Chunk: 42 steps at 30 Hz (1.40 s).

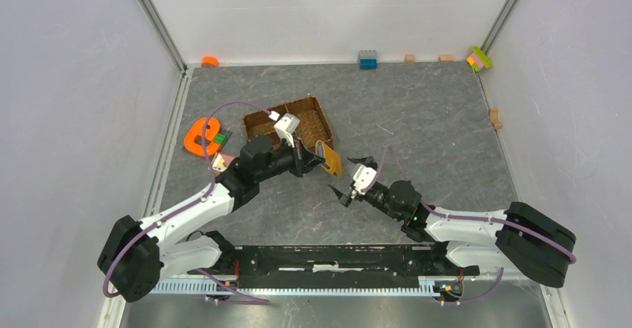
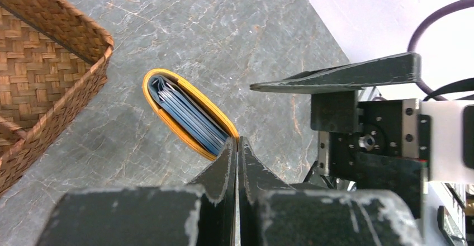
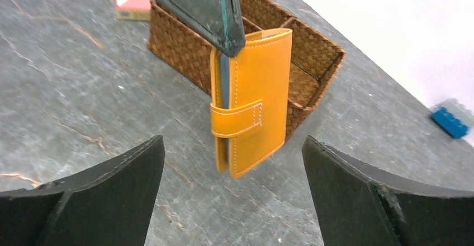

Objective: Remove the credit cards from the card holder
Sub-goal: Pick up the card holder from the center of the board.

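The orange card holder [image 1: 333, 160] hangs upright above the table, pinched at its top edge by my left gripper [image 1: 317, 156], which is shut on it. In the left wrist view the card holder [image 2: 187, 112] shows blue-grey layers between its orange covers, just ahead of the left gripper [image 2: 238, 145]. The credit cards are hidden inside; I cannot tell them from the lining. In the right wrist view the card holder [image 3: 257, 106] has its snap tab fastened. My right gripper [image 3: 232, 145] is open, facing it from a short distance, touching nothing. From above, the right gripper [image 1: 349, 177] sits just right of the holder.
A brown woven tray [image 1: 291, 123] stands right behind the holder. An orange e-shaped toy [image 1: 201, 136] and a small box [image 1: 221, 160] lie to the left. Toy bricks [image 1: 367, 60] line the back wall, with more in the back right corner [image 1: 479, 58].
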Motion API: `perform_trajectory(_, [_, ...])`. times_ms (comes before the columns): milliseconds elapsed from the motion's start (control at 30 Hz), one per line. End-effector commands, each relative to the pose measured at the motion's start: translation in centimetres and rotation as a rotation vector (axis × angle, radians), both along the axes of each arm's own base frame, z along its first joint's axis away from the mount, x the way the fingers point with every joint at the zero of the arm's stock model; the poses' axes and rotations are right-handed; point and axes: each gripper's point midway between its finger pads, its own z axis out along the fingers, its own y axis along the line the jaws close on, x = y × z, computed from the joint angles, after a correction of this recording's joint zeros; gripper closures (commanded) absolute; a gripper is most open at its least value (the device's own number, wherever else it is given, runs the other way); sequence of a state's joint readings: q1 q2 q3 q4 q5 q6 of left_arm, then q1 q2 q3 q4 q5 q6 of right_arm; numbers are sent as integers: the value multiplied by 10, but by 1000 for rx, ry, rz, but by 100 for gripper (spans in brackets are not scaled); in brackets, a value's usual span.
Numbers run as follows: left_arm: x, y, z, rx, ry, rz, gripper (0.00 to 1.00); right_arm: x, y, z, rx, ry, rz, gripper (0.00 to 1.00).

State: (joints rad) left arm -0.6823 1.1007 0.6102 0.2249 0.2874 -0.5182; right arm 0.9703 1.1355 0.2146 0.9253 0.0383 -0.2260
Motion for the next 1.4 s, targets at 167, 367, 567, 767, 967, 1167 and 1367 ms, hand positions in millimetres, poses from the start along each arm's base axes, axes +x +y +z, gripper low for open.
perform_trajectory(167, [-12, -20, 44, -138, -139, -142, 98, 30, -4, 9, -88, -105, -194, 3])
perform_trajectory(367, [-15, -26, 42, -148, -121, -178, 98, 32, 1, 5, -72, -78, -211, 19])
perform_trajectory(567, [-13, -25, 41, -143, -121, -165, 98, 38, -4, 6, -59, -34, -274, 66])
perform_trajectory(767, [-7, -23, 35, -114, -103, -129, 81, 38, -11, 15, 23, 30, -326, 100])
perform_trajectory(967, [8, -4, 24, -52, -102, 7, 34, 44, -5, 8, 78, 199, -272, 100])
perform_trajectory(1167, [8, 6, 29, -58, -145, 49, 19, 25, 11, 25, 231, 326, -1, 100])
perform_trajectory(1367, [5, 7, 34, -72, -163, 42, 17, -8, 21, 56, 307, 361, 252, 100])
